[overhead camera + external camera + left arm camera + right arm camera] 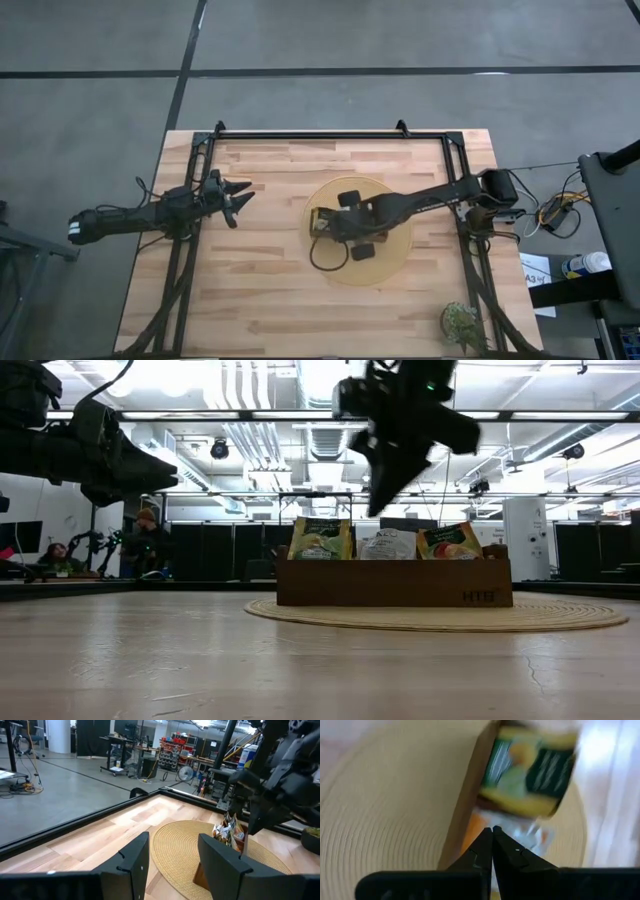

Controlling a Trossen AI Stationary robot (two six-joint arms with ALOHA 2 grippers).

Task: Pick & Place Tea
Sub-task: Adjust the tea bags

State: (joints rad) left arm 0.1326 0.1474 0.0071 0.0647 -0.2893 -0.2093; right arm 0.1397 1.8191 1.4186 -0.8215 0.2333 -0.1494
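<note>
On the table [270, 300], a round mat [392, 262] near the centre carries the tray [395, 582] with 3 tea packets [320, 540] standing inside. Right gripper [492, 832] hovers above, jaws together, empty; left gripper [172, 855] waits at 9 o'clock, jaws apart. Placing looks nearly finished.

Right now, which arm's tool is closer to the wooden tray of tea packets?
The right. The right tool hangs shut directly above the wooden tray; the left tool waits open, off the round mat entirely, toward the table's left side.
</note>
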